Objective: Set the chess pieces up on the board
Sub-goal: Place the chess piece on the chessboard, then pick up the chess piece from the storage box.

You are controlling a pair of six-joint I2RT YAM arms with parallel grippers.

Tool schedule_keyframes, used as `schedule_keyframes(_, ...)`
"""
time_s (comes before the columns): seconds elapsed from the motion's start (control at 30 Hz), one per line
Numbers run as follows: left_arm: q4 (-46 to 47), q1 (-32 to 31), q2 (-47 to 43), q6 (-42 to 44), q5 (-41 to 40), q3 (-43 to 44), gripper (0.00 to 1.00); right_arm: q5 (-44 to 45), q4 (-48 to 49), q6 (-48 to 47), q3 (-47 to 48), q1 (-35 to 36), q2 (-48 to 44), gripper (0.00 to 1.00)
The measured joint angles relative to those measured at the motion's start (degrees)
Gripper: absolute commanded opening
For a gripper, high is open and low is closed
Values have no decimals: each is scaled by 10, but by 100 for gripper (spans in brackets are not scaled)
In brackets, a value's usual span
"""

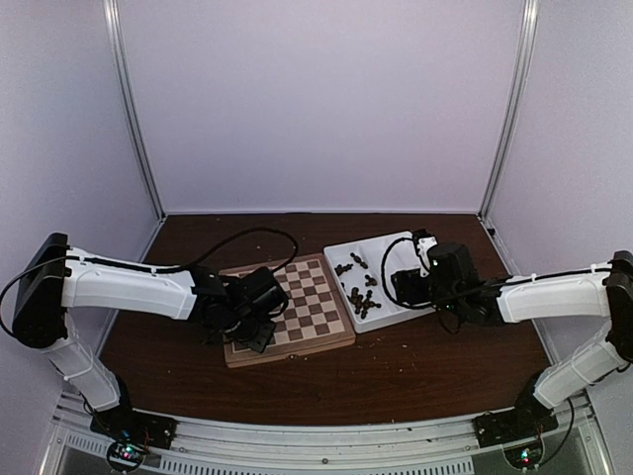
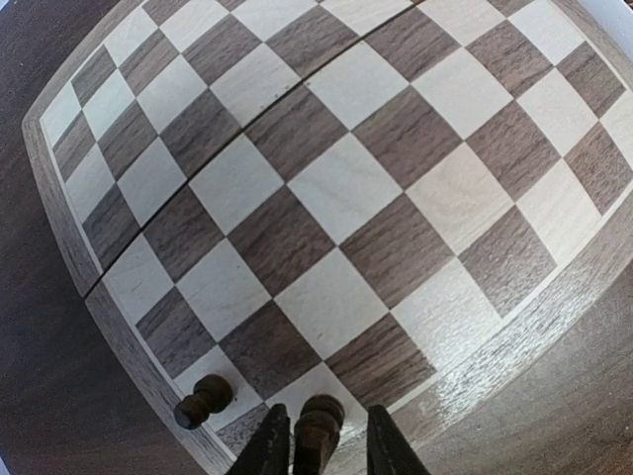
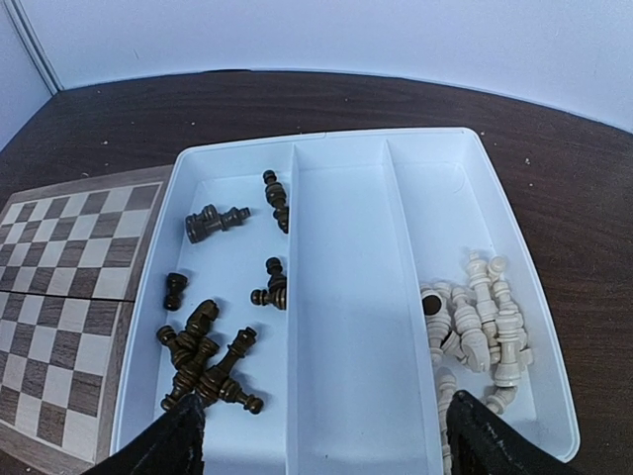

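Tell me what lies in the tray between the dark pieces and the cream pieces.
Only the bare middle compartment of the tray separates the dark pieces from the cream pieces; the right wrist view shows it.

Robot lab enclosure — plain white walls point(image 1: 316, 99), aluminium corner posts point(image 1: 134, 109), dark table point(image 1: 415, 366), metal base rail point(image 1: 326, 437)

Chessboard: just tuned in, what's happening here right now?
The left gripper is letting go of a dark piece at the board's edge row, beside a second dark piece on the board. The right gripper hangs open over the white tray, where loose dark pieces and cream pieces lie in separate compartments.
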Motion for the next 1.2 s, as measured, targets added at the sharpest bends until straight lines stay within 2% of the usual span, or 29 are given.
schedule_keyframes(0.17,-2,0,-3,2,0,2,32,-2,0,0,0,0,2,82)
schedule_keyframes(0.33,-10,0,-20,11,1,25,36,-5,0,0,0,0,3,77)
schedule_keyframes(0.47,-13,0,-38,23,1,48,37,-23,-23,3,12,-1,6,66)
schedule_keyframes(0.6,-13,0,-50,39,0,63,45,-59,-78,19,72,-3,38,58)
schedule_keyframes(0.77,-2,11,-70,43,15,61,48,-100,-174,26,174,-4,88,48)
schedule_keyframes(0.87,19,28,-105,43,28,37,49,-122,-221,28,226,-4,114,47)
schedule_keyframes(1.0,26,45,-153,43,31,13,49,-148,-281,28,275,-4,144,45)
schedule_keyframes(1.2,41,52,-196,44,31,-12,49,-169,-354,52,330,-4,197,35)
